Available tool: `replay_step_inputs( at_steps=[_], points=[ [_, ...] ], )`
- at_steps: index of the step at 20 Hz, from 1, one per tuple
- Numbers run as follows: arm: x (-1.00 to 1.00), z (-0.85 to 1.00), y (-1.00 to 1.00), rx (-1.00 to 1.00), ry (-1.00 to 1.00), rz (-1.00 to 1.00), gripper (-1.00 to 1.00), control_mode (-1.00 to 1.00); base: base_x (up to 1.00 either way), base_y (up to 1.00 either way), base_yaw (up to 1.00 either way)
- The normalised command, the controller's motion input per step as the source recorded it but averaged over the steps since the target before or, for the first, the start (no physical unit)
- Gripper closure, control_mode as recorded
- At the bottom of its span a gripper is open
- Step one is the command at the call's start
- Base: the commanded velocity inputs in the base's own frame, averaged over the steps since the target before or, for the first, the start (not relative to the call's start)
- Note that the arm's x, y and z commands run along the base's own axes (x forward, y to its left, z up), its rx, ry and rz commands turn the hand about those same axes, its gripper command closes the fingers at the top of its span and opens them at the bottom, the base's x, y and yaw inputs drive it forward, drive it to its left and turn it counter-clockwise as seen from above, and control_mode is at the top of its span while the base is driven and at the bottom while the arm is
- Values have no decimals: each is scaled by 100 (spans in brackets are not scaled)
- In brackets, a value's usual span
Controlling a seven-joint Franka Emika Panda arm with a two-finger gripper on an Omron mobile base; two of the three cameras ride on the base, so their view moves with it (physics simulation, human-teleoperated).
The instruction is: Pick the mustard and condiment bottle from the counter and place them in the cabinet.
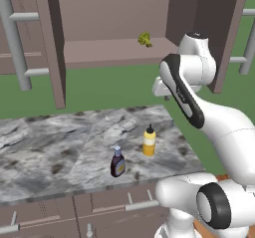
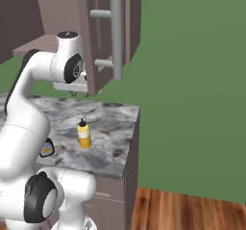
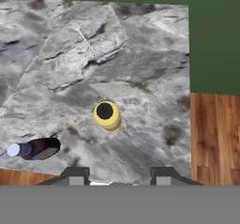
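Observation:
The mustard stands upright near the right end of the counter. In the hand view I look straight down on the mustard's black cap. The condiment bottle stands nearer the front edge, a little left of it. My gripper hangs high above both bottles, pointing down, open, with nothing between its fingers. The cabinet is above the counter with both doors swung open, its shelf level with my wrist.
A small yellow-green item lies on the cabinet shelf. The open right door stands close beside my hand. A fork lies further back on the counter. Past the counter's right end is wooden floor. Drawers sit below.

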Motion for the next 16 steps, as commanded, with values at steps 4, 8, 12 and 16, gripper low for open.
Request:
replay_step_inputs(
  at_steps=[4,8,12,16],
  points=[
    [-12,0,0,0,0,0,-100,-100,0,0,0],
    [-37,0,0,0,-2,0,-100,-100,0,0,0],
    [-44,-14,0,0,-10,0,-100,-100,0,0,0],
    [-39,-30,6,0,-16,1,-100,-100,0,0,0]
  ],
)
